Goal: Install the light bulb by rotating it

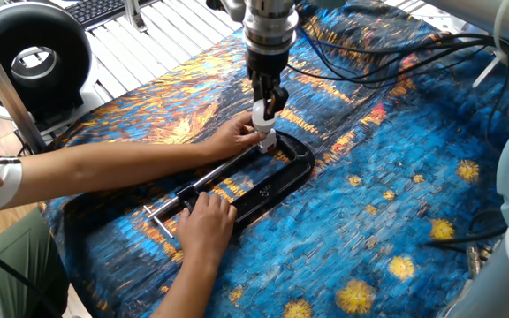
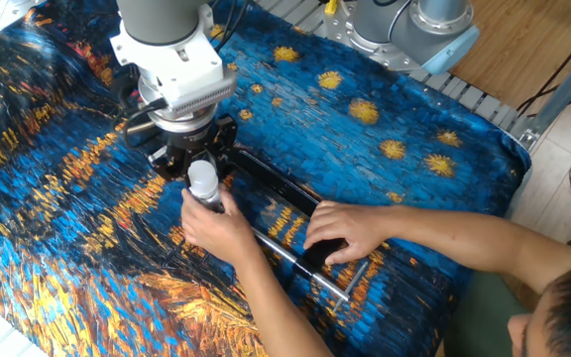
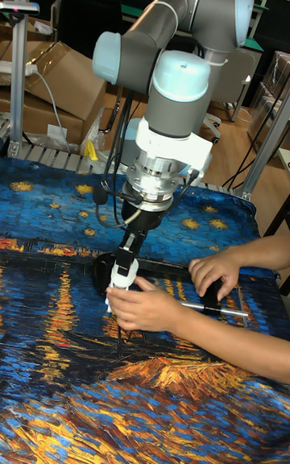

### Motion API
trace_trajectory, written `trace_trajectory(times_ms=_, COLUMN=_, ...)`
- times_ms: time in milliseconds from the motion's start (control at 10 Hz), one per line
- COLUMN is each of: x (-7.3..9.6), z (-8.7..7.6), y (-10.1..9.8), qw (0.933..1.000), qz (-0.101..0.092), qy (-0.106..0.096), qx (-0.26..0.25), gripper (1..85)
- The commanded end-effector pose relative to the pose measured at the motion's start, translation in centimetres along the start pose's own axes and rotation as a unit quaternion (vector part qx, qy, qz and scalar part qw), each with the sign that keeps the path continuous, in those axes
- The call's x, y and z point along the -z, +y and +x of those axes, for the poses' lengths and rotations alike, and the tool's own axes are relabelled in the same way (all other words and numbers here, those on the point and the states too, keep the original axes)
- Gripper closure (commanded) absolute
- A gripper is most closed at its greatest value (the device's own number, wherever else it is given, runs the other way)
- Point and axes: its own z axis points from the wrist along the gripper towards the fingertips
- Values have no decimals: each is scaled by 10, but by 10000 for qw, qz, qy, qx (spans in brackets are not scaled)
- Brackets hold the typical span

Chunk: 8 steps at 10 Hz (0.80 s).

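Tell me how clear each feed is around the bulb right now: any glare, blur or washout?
One fixed view: sharp, but the small frosted-white bulb is nearly washed out. The other fixed view: even light, bulb crisp below the gripper. Tall fixed view: softer, with a dim background and a person's hand covering the bulb's base.

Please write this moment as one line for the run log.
gripper: shut on light bulb | bulb: over socket | person's hand: at socket | other hand: on C-clamp

Starry-night painted cloth (image 1: 387, 203) covers the tabletop, with a black round fan (image 1: 32, 55) at 10 o'clock, cardboard boxes (image 3: 56, 85) stacked behind at 9, and wood floor (image 2: 523, 59) at 2.
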Motion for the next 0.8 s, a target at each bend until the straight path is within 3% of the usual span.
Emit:
trace_trajectory(times_ms=0, x=2, z=-1, y=-3, qw=9994, qz=77, qy=-61, qx=-346, gripper=593)
trace_trajectory(times_ms=400, x=1, z=-6, y=-3, qw=9922, qz=62, qy=-198, qx=-1231, gripper=617)
trace_trajectory(times_ms=700, x=-2, z=-6, y=-4, qw=9808, qz=55, qy=-274, qx=-1930, gripper=630)
